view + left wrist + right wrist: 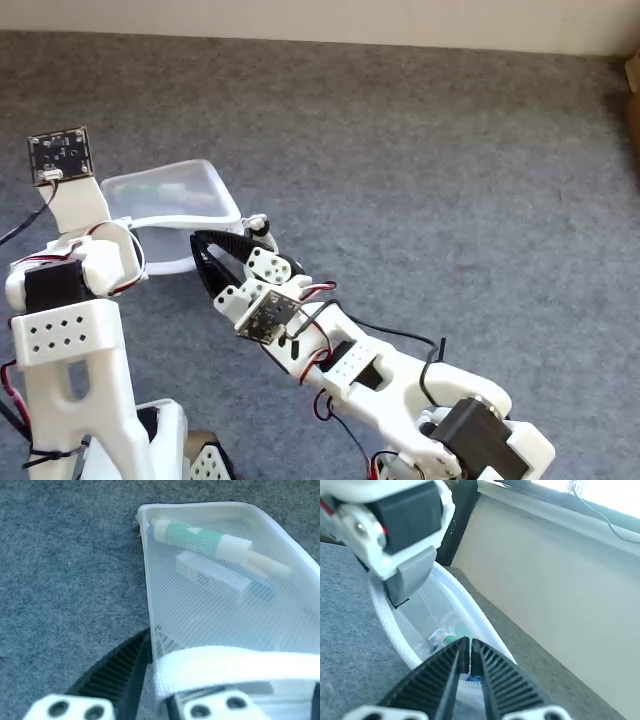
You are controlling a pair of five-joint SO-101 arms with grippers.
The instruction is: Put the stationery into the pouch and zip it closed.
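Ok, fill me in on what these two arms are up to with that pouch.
The left gripper holds the rim of the translucent white mesh pouch, which lies on the grey carpet. A green-and-white tube and other stationery are already inside. The right gripper, fingers nearly together, sits at the pouch's open mouth by the zip. Whether it pinches the pull is unclear. The zip is not yet closed.

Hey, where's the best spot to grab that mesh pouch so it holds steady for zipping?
Take the pouch by its white zip band at one end of the mouth, coming from the open side. The mesh body is thin, with stationery inside, and the band looks like the firmest edge for jaws.
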